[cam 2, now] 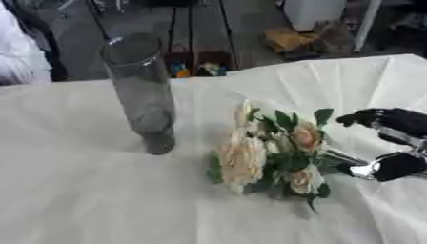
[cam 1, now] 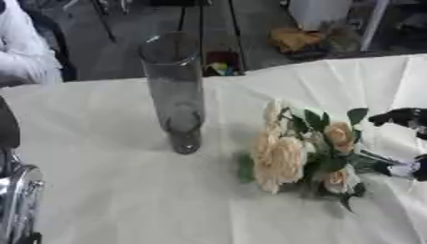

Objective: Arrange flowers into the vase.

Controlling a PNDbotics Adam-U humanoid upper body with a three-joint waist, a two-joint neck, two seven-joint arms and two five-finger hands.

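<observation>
In the left eye view a tall glass vase (cam 1: 177,90) stands upright on a table covered with a white cloth (cam 1: 116,190). The vase is clear and grey-tinted, with its open mouth facing up. To the right of the vase, and somewhat nearer the camera, a bunch of flowers (cam 1: 304,147) lies on its side on the cloth. Its cream and peach blooms point toward the vase and its green leaves spread out behind them. The bunch does not touch the vase. Further right of the vase, at the picture's edge, the right hand (cam 1: 407,143) shows only in part, black with a silver piece, at the stem end of the bunch. At the lower left, well away from the vase, a silver and black part of the left arm (cam 1: 18,195) comes into the picture; the left hand itself shows only in part.

In the right eye view the right hand (cam 2: 392,143) shows more fully, to the right of the vase (cam 2: 142,90). Its upper fingers (cam 2: 367,116) curve over the stems and a lower black tip sits under them, but the hand is open around the stem end of the flowers (cam 2: 271,152). The blooms rest on the cloth between the hand and the vase.
</observation>
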